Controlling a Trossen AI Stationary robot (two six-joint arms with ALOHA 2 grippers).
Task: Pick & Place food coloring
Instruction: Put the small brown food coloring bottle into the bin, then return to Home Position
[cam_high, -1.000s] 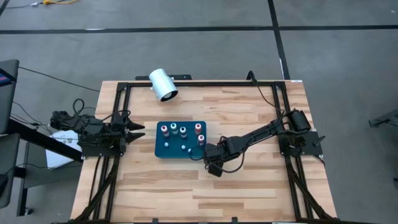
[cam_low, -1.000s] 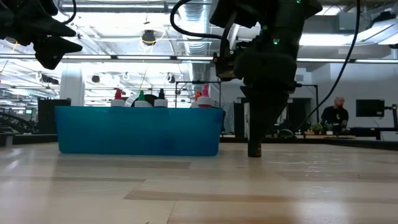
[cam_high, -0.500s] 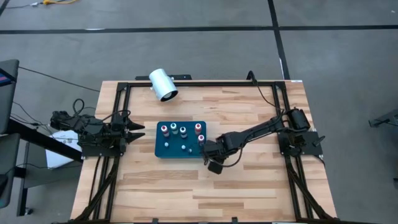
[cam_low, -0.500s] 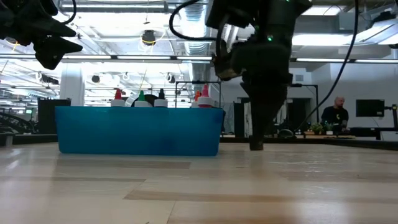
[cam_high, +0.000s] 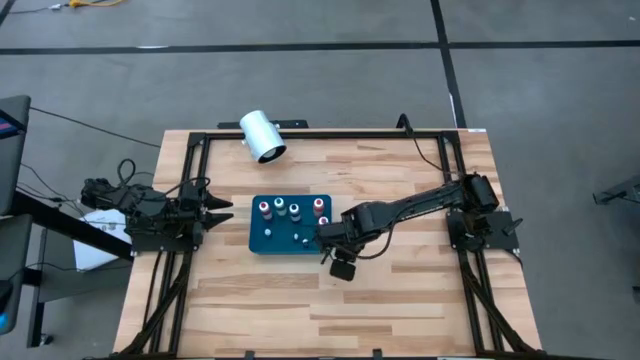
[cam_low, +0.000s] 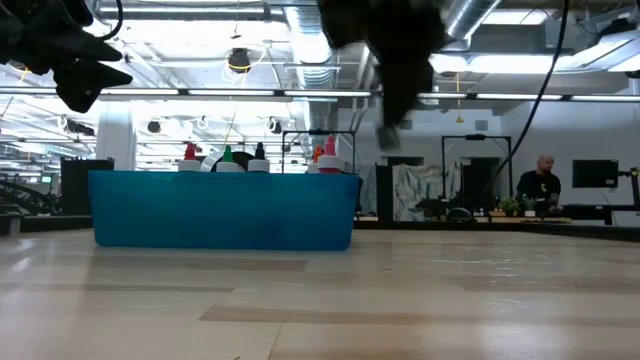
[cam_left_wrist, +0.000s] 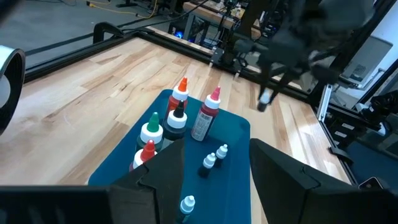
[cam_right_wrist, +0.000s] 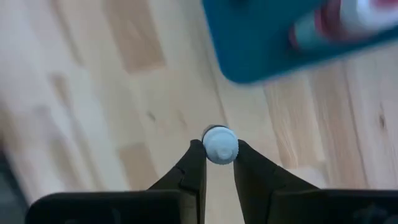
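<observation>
Right wrist view, centre frame: small whitish piece (cam_right_wrist: 220, 145) pinched between right end effector (cam_right_wrist: 219, 155) fingertips, lifted above surface (cam_right_wrist: 93, 112) just off tray (cam_right_wrist: 261, 37) corner; probably light, hard, smooth, slip-prone, best gripped across its round middle; left end effector (cam_high: 215, 212) idle, part-open, left of tray.

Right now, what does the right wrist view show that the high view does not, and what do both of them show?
Only the right wrist view: the small whitish piece pinched between the right pincer fingers, above bare wood.

Only the high view: the left pincer waiting at the table's left edge, the white cylinder near the far edge, and the upright bottles standing in the tray.

Both: the teal tray on the wooden table, with the right pincer beside its right end.
</observation>
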